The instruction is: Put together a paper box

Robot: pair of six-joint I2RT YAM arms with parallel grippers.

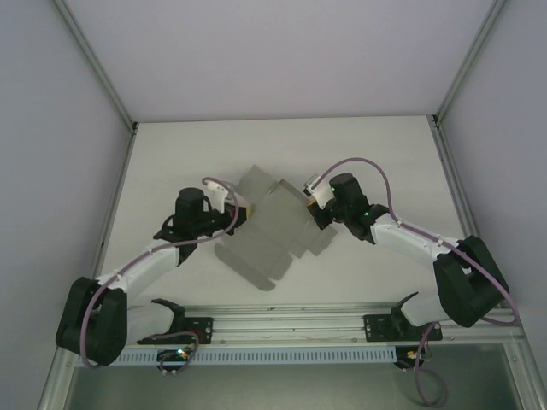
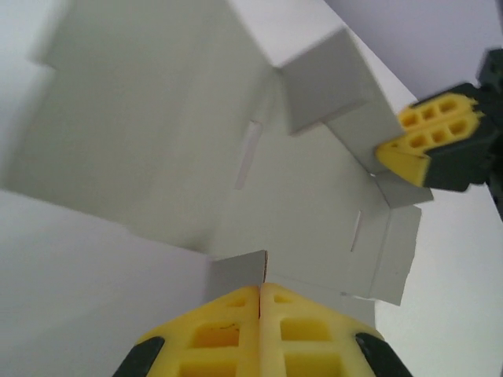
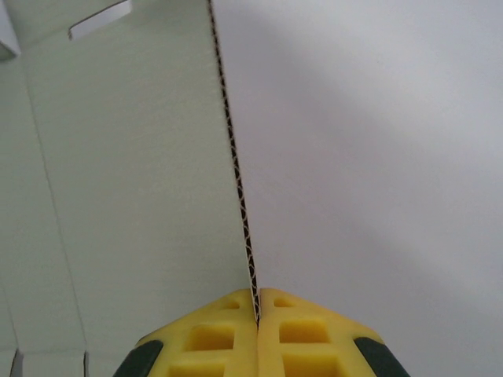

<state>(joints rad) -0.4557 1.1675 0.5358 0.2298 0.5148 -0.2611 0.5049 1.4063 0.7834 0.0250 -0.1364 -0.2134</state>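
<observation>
The paper box was seen as a grey die-cut sheet, partly folded, lying near the middle of the white table between the two arms. One panel was raised at its far side and other flaps were spread flat toward the near rail. Narrow slots were cut into its panels.

The left arm was extended from its base at the near left corner, with the forearm angled up and to the right. Its wrist was turned so that the left gripper met the left edge of the sheet. In the left wrist view its yellow pads were pressed together, and a small grey flap of the box was pinched between their tips.

The right arm was reached in from the near right corner, with the elbow bent out to the right and the forearm pointed up and to the left. The right gripper was brought to the right edge of the sheet. In the right wrist view its yellow fingertips were clenched on a cardboard panel, whose corrugated edge was seen running straight up from between them. From the left wrist camera, that same gripper was seen set against a flap at the far side of the sheet
</observation>
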